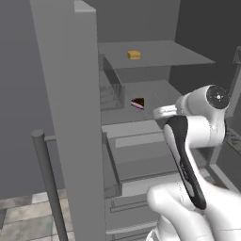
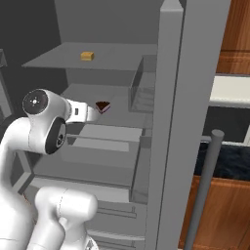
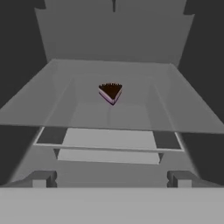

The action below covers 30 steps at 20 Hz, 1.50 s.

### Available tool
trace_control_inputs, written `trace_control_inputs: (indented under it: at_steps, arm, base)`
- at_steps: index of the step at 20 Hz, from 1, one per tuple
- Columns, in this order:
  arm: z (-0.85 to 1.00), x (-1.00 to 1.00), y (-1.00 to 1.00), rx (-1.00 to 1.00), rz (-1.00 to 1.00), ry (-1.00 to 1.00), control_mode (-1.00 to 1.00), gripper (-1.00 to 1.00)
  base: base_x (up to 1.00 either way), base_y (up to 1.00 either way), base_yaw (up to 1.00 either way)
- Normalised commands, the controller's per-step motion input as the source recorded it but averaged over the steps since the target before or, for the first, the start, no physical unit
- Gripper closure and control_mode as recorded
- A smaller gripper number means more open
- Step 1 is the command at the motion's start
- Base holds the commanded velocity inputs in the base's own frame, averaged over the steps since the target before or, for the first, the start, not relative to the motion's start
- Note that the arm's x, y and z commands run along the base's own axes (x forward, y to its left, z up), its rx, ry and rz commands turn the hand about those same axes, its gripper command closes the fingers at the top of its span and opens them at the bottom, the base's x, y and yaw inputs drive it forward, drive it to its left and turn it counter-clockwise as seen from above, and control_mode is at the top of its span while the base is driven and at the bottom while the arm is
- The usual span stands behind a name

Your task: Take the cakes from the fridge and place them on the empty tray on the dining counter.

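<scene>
Now I see fridge (image 1: 66, 117) standing open, grey shelves exposed. Upper shelf (image 1: 160, 54) holds orange-tan square cake (image 1: 134, 55), about midway back. Middle shelf (image 3: 109, 107) holds dark brown wedge slice (image 3: 110, 92) with pink-white layer, point facing me, sitting alone near shelf centre. Drawers (image 1: 141, 160) below, shut. Gripper (image 3: 111, 179) levelled at middle shelf, jaws spread wide, grasping nothing, well short of wedge. Fridge door (image 2: 190, 122) open at right, bar handle (image 2: 202, 185) near me.
</scene>
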Motion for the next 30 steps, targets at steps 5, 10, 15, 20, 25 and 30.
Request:
trace_control_inputs:
  at_steps: [5, 10, 15, 20, 25, 30]
  arm:
    - [0.00, 0.65, 0.00, 0.00, 0.00, 0.03, -1.00, -1.00]
    - [0.00, 0.64, 0.00, 0.00, 0.00, 0.06, -1.00, -1.00]
    - [-0.16, 0.57, 0.00, 0.00, 0.01, 0.01, -1.00, -1.00]
    - [-0.20, 0.40, 0.00, 0.00, 0.00, 0.00, -1.00, -1.00]
    - [-0.16, 0.35, 0.00, 0.00, 0.00, 0.01, -1.00, -1.00]
    - [-0.07, 0.37, 0.00, 0.00, 0.00, 0.05, -1.00, -1.00]
  base:
    - [0.00, 0.00, 0.00]
    - [0.00, 0.00, 0.00]
    - [0.00, 0.00, 0.00]
    - [0.00, 0.00, 0.00]
    - [0.00, 0.00, 0.00]
    - [0.00, 0.00, 0.00]
